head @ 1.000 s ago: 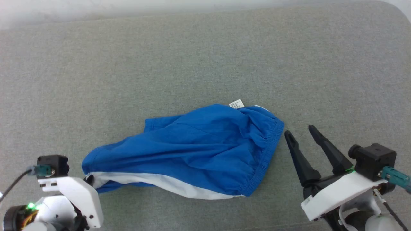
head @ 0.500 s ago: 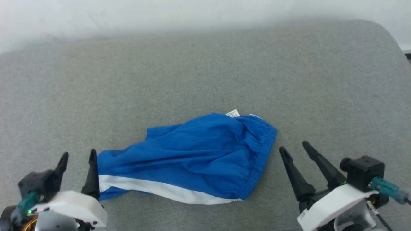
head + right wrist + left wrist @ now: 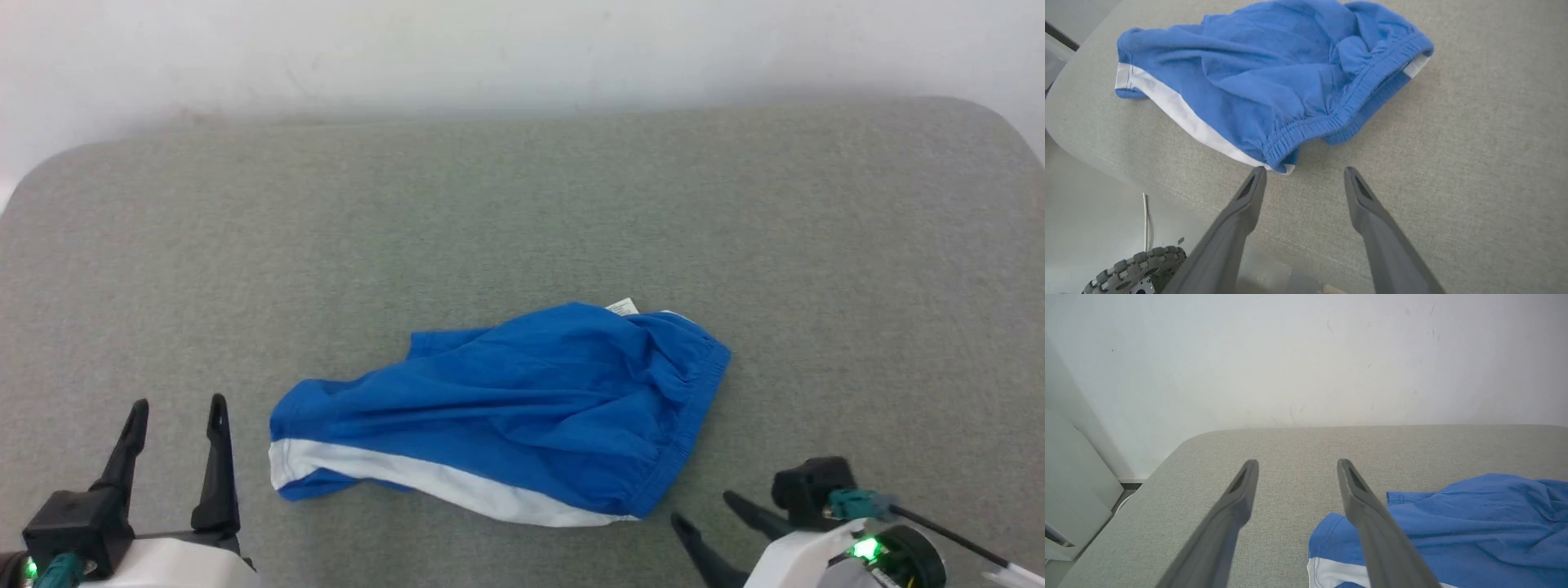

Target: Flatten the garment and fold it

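Note:
The garment, royal-blue shorts with a white stripe along the near edge, lies crumpled on a grey padded surface; its gathered waistband is at the right and a small white label pokes out at the far side. My left gripper stands open at the lower left, just left of the leg hem and apart from it; the left wrist view has the hem beside the right finger. My right gripper is open at the lower right, its fingertips just short of the waistband.
A white wall rises behind the surface. The surface's rounded near-left edge drops to the floor, where a toothed wheel of my base shows. Bare grey padding lies on all sides of the shorts.
My left gripper has let go of the leg hem, opened and drawn back to the left. The right gripper has pulled back toward me. The head camera has tilted up, showing more wall.

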